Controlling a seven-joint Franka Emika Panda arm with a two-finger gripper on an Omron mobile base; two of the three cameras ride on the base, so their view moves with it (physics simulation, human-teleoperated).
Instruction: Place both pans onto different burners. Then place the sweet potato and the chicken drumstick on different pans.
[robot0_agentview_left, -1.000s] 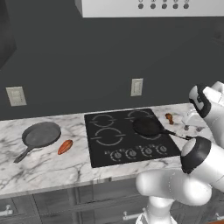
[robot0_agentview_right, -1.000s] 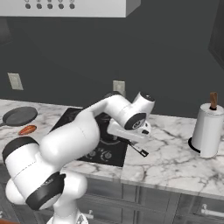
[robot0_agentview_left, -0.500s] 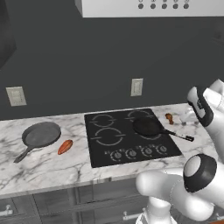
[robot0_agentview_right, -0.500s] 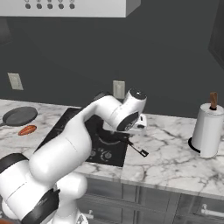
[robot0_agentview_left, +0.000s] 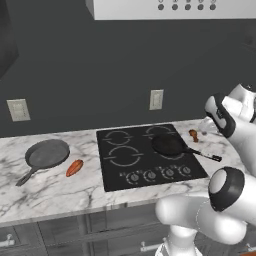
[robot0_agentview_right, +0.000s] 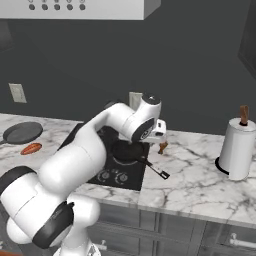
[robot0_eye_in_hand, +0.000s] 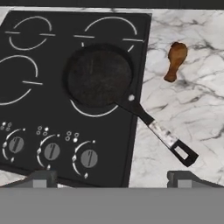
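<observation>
Counter (robot0_agentview_left: 55, 192) of white marble runs the full width of the left base view, below a dark wall. At the far left of it lies the grey pan (robot0_agentview_left: 47, 153), well apart from the cooktop (robot0_agentview_left: 150, 156), with its handle pointing toward the front left. Just to the right of this pan, and not touching it, lies the sweet potato (robot0_agentview_left: 74, 167), on bare marble between pan and cooktop.

Next comes the cooktop, flat black glass set into the counter, with four burners marked by thin white rings and a row of knobs (robot0_eye_in_hand: 51, 151) along its front edge. In the hand view the two left burners (robot0_eye_in_hand: 26, 33) carry nothing. The black pan (robot0_eye_in_hand: 99, 77) sits on the glass on the right half, overlapping the front right burner ring and offset toward the rear of it; part of that ring shows in front of the pan. Its thin handle (robot0_eye_in_hand: 158, 130) runs out past the right edge of the cooktop and ends over the marble.

Right of the cooktop, near its rear corner, the drumstick (robot0_eye_in_hand: 175, 59) lies on the counter, apart from the pan and from its handle.

The gripper (robot0_agentview_right: 159, 131) hangs above the right side of the cooktop, over the black pan and clear of it. Its fingers (robot0_eye_in_hand: 43, 177) stand fully spread at the bottom of the hand view, with nothing between them.

At the far right of the right base view a paper towel roll (robot0_agentview_right: 237, 146) stands upright on the counter.
</observation>
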